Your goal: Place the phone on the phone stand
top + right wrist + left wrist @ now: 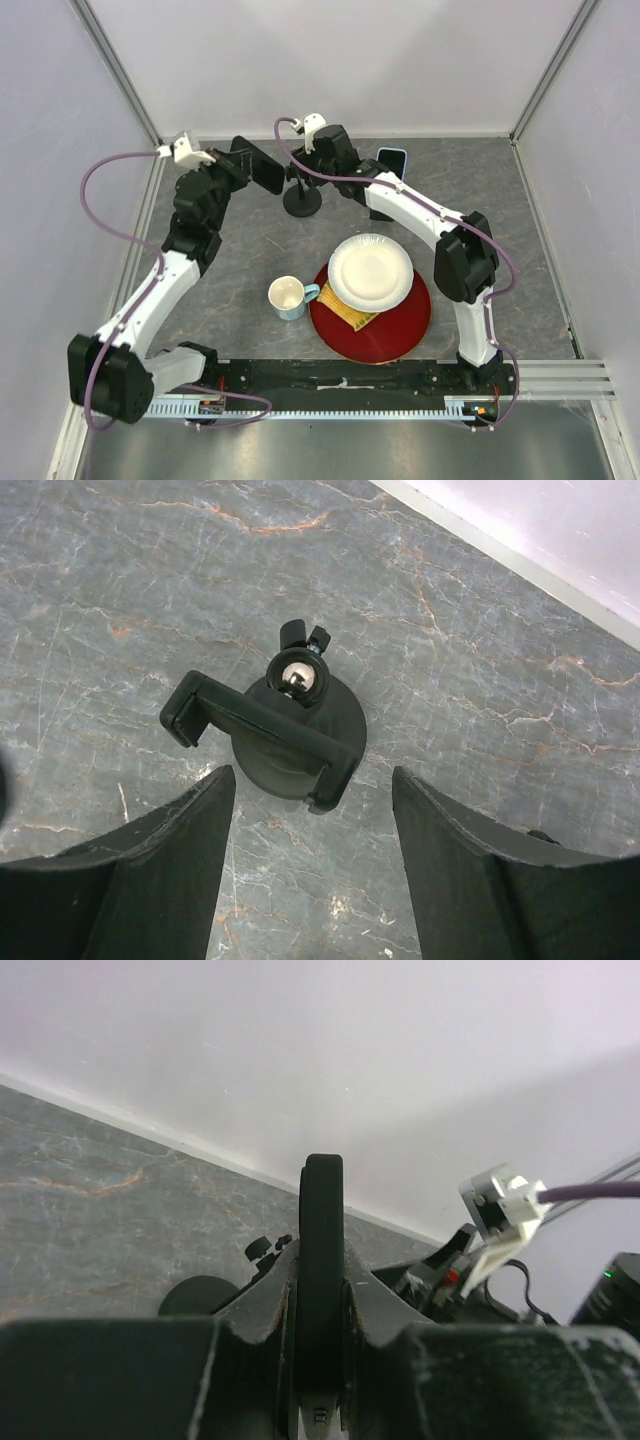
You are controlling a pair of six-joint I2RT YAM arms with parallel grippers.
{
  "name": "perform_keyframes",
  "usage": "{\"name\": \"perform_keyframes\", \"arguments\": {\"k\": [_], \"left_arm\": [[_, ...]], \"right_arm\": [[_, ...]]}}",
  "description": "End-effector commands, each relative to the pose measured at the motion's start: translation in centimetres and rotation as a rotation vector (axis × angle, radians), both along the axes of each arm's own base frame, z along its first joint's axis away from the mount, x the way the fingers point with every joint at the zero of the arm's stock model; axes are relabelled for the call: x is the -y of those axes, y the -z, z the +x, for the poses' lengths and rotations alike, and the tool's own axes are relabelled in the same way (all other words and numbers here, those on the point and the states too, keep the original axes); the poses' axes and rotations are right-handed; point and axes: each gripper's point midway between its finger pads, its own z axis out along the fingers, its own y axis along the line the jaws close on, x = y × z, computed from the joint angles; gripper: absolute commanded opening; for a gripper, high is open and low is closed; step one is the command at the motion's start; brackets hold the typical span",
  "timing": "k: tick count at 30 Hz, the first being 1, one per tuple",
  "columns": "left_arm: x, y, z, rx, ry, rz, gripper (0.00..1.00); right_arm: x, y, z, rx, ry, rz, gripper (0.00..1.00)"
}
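Observation:
My left gripper (243,160) is shut on a black phone (266,169) and holds it on edge above the table, just left of the phone stand (302,200). In the left wrist view the phone (322,1250) stands edge-on between my fingers (262,1295), with the stand's round base (195,1295) below and to the left. My right gripper (304,163) is open and empty, hovering over the stand. In the right wrist view the stand's black clamp (258,738) and silver ball joint (300,677) lie just beyond my open gripper (312,785).
A second phone in a light blue case (392,161) lies near the back wall. A white paper plate (370,271) sits on a red plate (405,320) with a yellow item (352,311). A mug (288,297) stands left of them.

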Motion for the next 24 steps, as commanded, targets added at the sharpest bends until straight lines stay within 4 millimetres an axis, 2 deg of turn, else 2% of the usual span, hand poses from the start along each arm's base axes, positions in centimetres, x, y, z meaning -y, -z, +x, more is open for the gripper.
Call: {"name": "perform_keyframes", "arguments": {"k": [1,2,3,4,5,10,12,15,21,22,23,24], "left_arm": [[0.6,-10.9,0.4,0.324,0.022,-0.039,0.02],[0.8,-10.8,0.4,0.330,0.028,-0.027,0.02],[0.9,-9.5,0.4,0.321,0.029,-0.008,0.02],[0.6,-9.3,0.2,0.334,0.015,-0.011,0.02],[0.3,-8.1,0.2,0.320,0.002,-0.008,0.02],[-0.1,-7.2,0.6,0.299,-0.027,-0.004,0.02],[0.6,-7.4,0.7,0.305,0.004,0.007,0.02],[0.4,-7.7,0.6,0.307,-0.002,0.039,0.02],[-2.4,-7.8,-0.3,0.313,-0.141,0.103,0.02],[-2.6,-7.7,-0.3,0.310,-0.152,0.109,0.02],[-2.8,-7.6,-0.3,0.308,-0.164,0.117,0.02],[-2.9,-7.6,-0.4,0.308,-0.169,0.116,0.02]], "right_arm": [[0.3,-4.9,0.0,0.057,-0.046,0.027,0.69],[0.0,-5.6,0.2,0.063,-0.049,0.040,0.68],[-0.2,-5.5,0.1,0.054,-0.061,0.042,0.65],[-0.4,-4.6,0.2,0.034,-0.067,0.030,0.64],[-0.5,-4.8,0.3,0.036,-0.068,0.032,0.63],[-0.9,-3.7,0.5,0.002,-0.074,0.025,0.58],[-0.9,-3.6,0.4,-0.007,-0.076,0.016,0.56],[-0.5,-3.7,0.2,-0.009,-0.073,-0.002,0.56],[0.5,-3.0,0.3,-0.022,-0.061,-0.057,0.57],[0.3,-2.9,0.2,-0.028,-0.072,-0.054,0.56],[0.1,-2.8,0.4,-0.033,-0.082,-0.051,0.49],[-0.2,-2.0,0.3,-0.051,-0.100,-0.056,0.47]]}}
